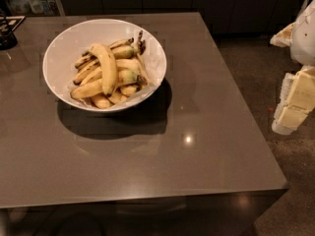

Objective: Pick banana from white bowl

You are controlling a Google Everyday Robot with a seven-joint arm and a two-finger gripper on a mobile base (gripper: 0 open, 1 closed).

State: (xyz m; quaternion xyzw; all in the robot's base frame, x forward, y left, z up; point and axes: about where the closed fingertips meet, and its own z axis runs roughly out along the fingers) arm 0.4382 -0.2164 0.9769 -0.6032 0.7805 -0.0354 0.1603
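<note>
**A:** Tool (296, 101) sits off the right edge of the desk (206, 161), over the floor and well apart from the bowl. Grip state: open and empty.

**B:** Target?

**A:** The banana (106, 67) lies on top of the pile in the white bowl (61, 43), on the far-left part of the desk. It's the long curved one, running roughly far to near, draped across the shorter bananas (123, 77).

**B:** Why does being on top matter?

**A:** Nothing covers it, so a top-down grab looks open. It rests on the other fruit rather than the bowl floor, so I'd expect it to rock if pushed sideways.

**B:** Are the bowl walls a problem?

**A:** Probably not. The bowl is wide, the banana sits near its middle, and the rim is apart from it on both sides. Dark stems stick up at the far side, so stay off those.

**B:** Progress?

**A:** Not started, I'd judge. The banana is untouched in the bowl. Next step: reach left across the desk, come down over the banana's middle, and close across its narrow width.

**B:** Risk?

**A:** Snagging a neighbour and lifting two, or nudging the bowl on that glossy top.
</note>
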